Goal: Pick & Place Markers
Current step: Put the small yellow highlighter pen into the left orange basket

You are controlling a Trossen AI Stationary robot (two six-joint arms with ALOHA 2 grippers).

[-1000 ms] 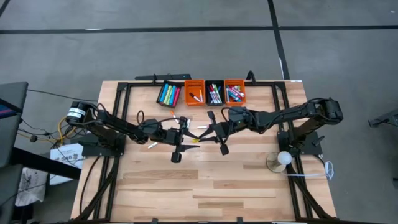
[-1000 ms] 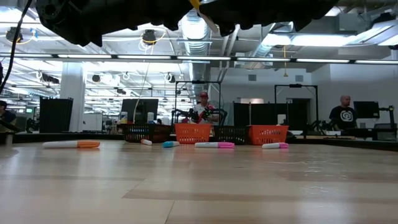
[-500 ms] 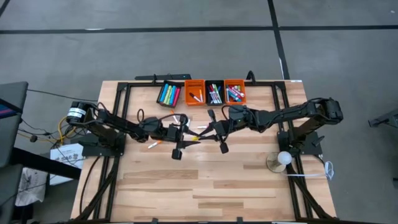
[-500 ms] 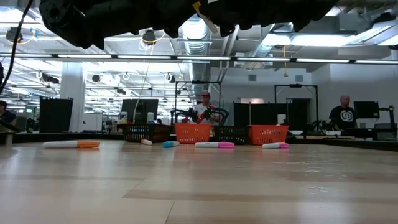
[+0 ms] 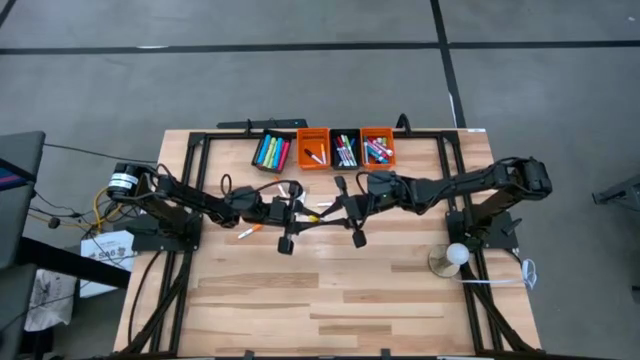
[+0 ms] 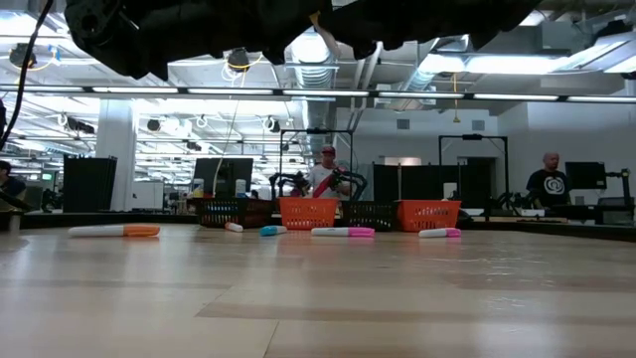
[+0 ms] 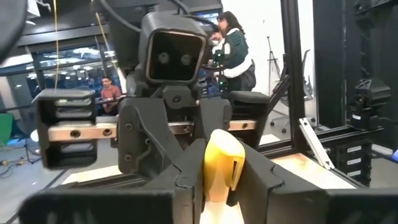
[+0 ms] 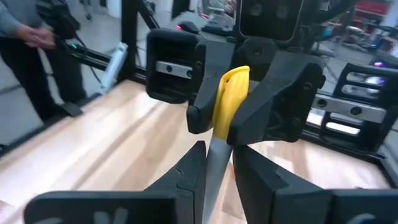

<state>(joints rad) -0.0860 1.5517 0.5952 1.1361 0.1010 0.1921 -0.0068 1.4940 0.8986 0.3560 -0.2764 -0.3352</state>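
Above the middle of the wooden bench [image 5: 330,300], clear of the planks, hangs one yellow marker [image 8: 225,99], long axis steep and slanting down between the hands. Glossy yellow cap end pinched narrowly in the left hand [image 7: 219,177]; smooth pale grey barrel pointing down between the right fingertips [image 8: 216,168], grip there impossible to tell. Farther back lie loose markers [image 6: 343,232], flat on the wood with long axes roughly across the bench, just before four small rectangular bins [image 5: 322,150], orange and black, filled with more.
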